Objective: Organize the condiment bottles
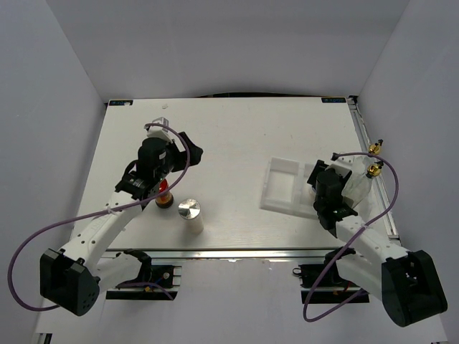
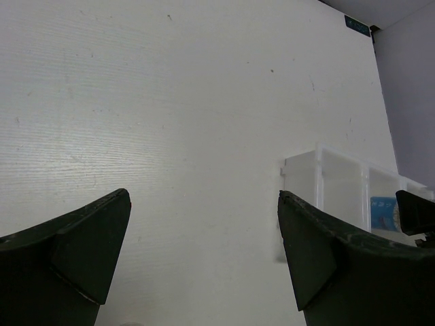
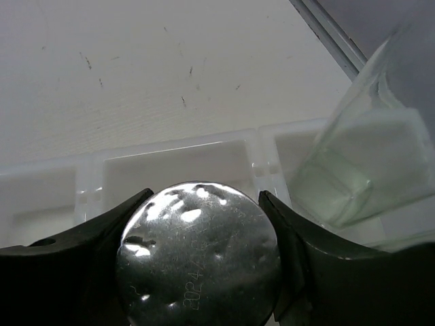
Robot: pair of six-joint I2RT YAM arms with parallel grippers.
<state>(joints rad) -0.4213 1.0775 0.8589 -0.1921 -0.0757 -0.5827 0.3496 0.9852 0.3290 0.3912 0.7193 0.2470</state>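
My right claw (image 3: 204, 204) pinched the shaker (image 3: 197, 261) at its lid, probably stiff and slippery; bottle (image 3: 360, 156) at 2 o'clock; left claw (image 2: 204, 224) spread.

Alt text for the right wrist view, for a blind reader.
The right gripper has its jaws around a silver-lidded shaker, seen from above. Behind it lies a white compartmented tray, with a clear glass bottle at right.

Overhead and close wrist views sharing tray (image 1: 283, 186)
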